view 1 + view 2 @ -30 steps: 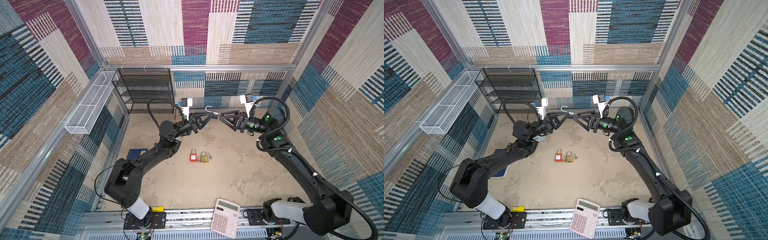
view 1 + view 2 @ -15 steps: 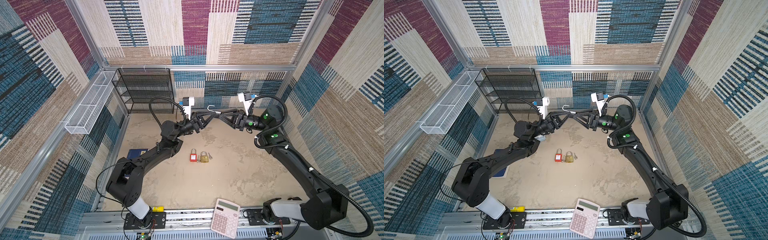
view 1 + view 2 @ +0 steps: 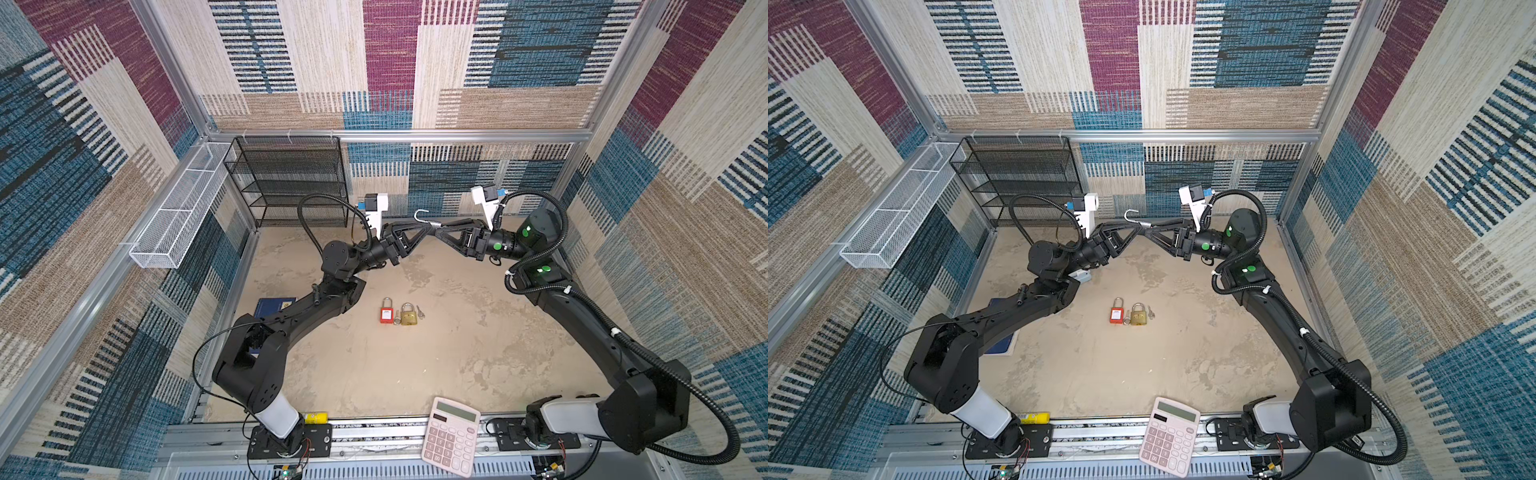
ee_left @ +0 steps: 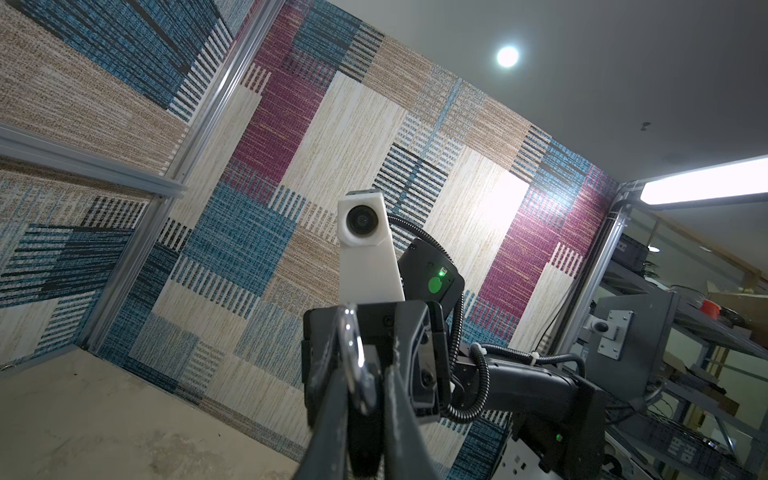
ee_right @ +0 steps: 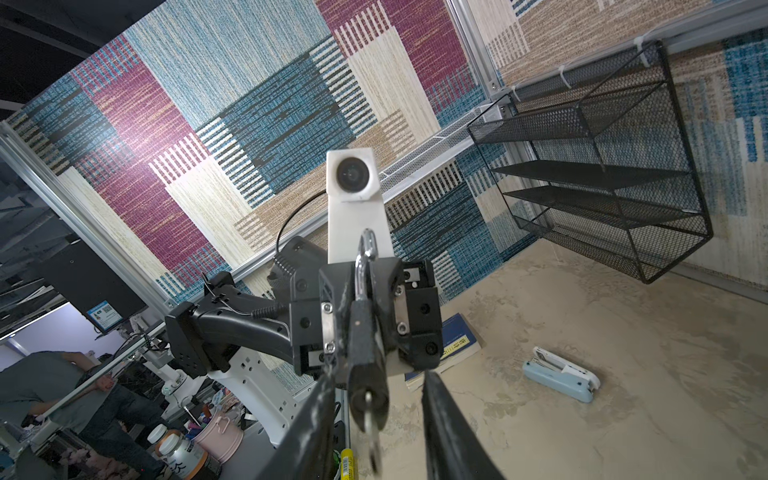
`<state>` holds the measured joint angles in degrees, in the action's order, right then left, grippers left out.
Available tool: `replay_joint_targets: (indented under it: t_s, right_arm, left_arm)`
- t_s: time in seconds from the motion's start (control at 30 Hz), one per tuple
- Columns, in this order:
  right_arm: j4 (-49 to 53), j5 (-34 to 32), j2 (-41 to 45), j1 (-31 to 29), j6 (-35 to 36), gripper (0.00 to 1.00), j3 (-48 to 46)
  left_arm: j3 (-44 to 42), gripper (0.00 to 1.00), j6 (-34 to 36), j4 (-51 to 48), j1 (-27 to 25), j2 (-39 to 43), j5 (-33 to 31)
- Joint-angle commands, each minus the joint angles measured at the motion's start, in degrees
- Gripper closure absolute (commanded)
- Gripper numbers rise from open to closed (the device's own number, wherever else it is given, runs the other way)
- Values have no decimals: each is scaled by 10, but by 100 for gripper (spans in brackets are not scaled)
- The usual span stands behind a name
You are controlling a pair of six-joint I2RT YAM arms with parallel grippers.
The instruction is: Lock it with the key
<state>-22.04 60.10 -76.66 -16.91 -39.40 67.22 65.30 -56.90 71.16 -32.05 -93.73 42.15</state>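
Now, my left gripper [image 3: 428, 227] clamped on padlock [image 5: 365, 328]; right gripper [image 3: 441, 229] apart around key [image 5: 371, 419]: stiff, slippery, pinch flat head.

Nothing reads with confidence; the red padlock [image 3: 386, 316], near the middle of the surface [image 3: 415, 374], carries a white label whose print is too small to make out; the calculator [image 3: 451, 440] at 6 o'clock has blurred key legends; the blue book [image 5: 457, 332] at 9 o'clock bears illegible yellow lettering; a sticker [image 5: 104, 314] on a monitor [image 5: 83, 282] outside the cell shows a code square under a blue band.
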Motion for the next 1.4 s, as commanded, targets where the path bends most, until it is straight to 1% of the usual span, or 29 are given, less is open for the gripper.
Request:
replay_joint_targets:
  t_s: [0.0,0.17,0.4,0.63,0.8,0.9,0.97,1.03,1.17,1.3,1.37]
  right_arm:
    - [-33,13,-3,-3,-18,63,7]
    - [-40,13,-3,-4,-21,65,11]
    - [-35,13,-8,-8,-18,76,14]
    - [-26,12,-12,-15,-10,78,19]
    - [-23,18,-14,-16,-7,91,24]
    - [-24,21,-12,-16,-7,100,24]
    - [-23,16,-8,-16,-6,100,23]
    - [-18,8,-2,-16,2,100,21]
    - [12,-5,4,-16,26,100,23]
    - [7,-7,8,-16,20,100,20]
    - [14,-11,10,-16,27,100,22]
  left_arm:
    - [-1,100,-10,30,0,2,-3]
    - [-5,100,-9,30,-1,4,-2]
    - [-7,100,-9,30,-1,7,-2]
    - [-7,100,-7,24,-1,8,-1]
    - [-8,99,-4,14,-1,9,-1]
    - [-12,86,0,-3,0,12,-6]
    - [-17,75,9,-12,0,13,-9]
    - [-24,68,16,-12,1,16,-14]
    - [-38,62,34,-24,8,27,-10]
    - [-74,61,77,-63,27,61,-6]
    - [-92,60,81,-70,42,79,-6]
